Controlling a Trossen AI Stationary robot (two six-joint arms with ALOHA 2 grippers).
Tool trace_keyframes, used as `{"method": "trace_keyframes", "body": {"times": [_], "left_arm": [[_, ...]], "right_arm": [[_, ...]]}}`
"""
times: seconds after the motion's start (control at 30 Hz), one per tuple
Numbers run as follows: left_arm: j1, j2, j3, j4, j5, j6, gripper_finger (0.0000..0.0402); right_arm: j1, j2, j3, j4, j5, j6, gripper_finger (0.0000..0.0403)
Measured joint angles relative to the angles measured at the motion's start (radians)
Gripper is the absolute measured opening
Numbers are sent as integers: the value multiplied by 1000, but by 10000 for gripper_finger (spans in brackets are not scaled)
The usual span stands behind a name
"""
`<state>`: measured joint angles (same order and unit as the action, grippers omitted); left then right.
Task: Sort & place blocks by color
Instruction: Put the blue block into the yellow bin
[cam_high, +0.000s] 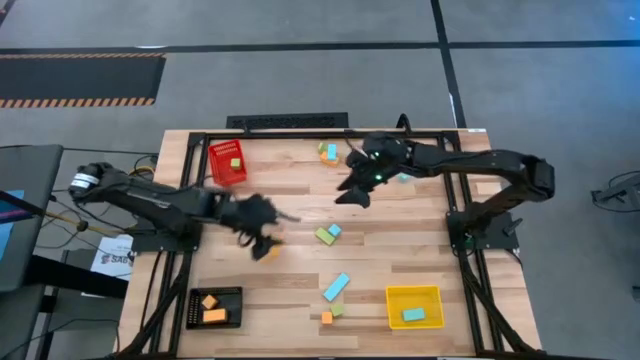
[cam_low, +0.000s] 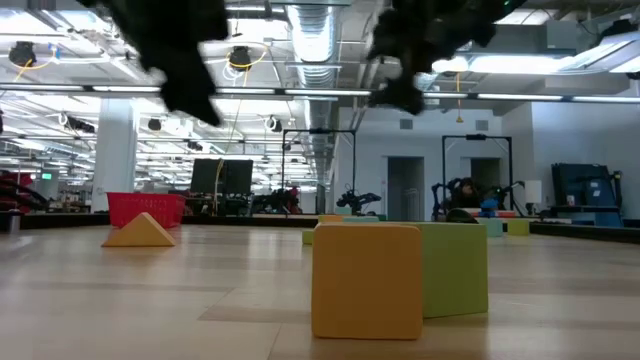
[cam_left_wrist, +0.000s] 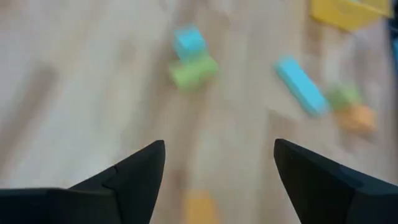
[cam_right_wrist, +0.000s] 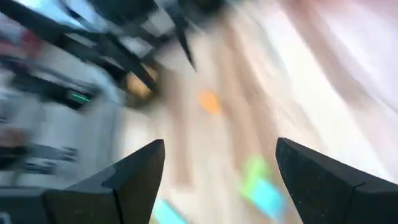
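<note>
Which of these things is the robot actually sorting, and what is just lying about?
Job:
- loose blocks: cyan bar, green block, orange block
- red bin, black bin, yellow bin

Lying about:
- papers and cables beside the table

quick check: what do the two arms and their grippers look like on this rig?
Both arms are dark, near black. The left arm has a pale band at its elbow. The right arm shows small green lights near the wrist. The left gripper and right gripper each have two dark, wedge-shaped fingers.
</note>
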<state>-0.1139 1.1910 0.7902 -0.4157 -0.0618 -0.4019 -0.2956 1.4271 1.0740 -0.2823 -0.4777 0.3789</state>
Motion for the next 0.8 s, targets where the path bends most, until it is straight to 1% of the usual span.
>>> {"method": "trace_keyframes", "body": {"times": [0.1,0.17,0.27,0.33,0.43,0.57,0.67,0.8], "left_arm": [[119,92,0,163,8,136,280],[187,164,0,315,38,163,277],[254,275,3,522,101,81,275],[259,347,42,555,134,36,272],[237,447,129,499,163,42,265],[198,568,276,349,153,38,253],[192,628,379,229,153,-2,245],[193,683,475,122,120,-75,236]], "right_arm": [[18,-40,0,-209,139,-37,327],[33,-65,0,-326,211,-39,327],[61,-95,0,-456,299,-13,326],[77,-112,0,-542,354,23,327],[103,-139,0,-663,411,80,327],[137,-170,0,-765,467,119,327],[157,-191,0,-791,511,128,326],[165,-214,0,-791,516,90,327]]}}
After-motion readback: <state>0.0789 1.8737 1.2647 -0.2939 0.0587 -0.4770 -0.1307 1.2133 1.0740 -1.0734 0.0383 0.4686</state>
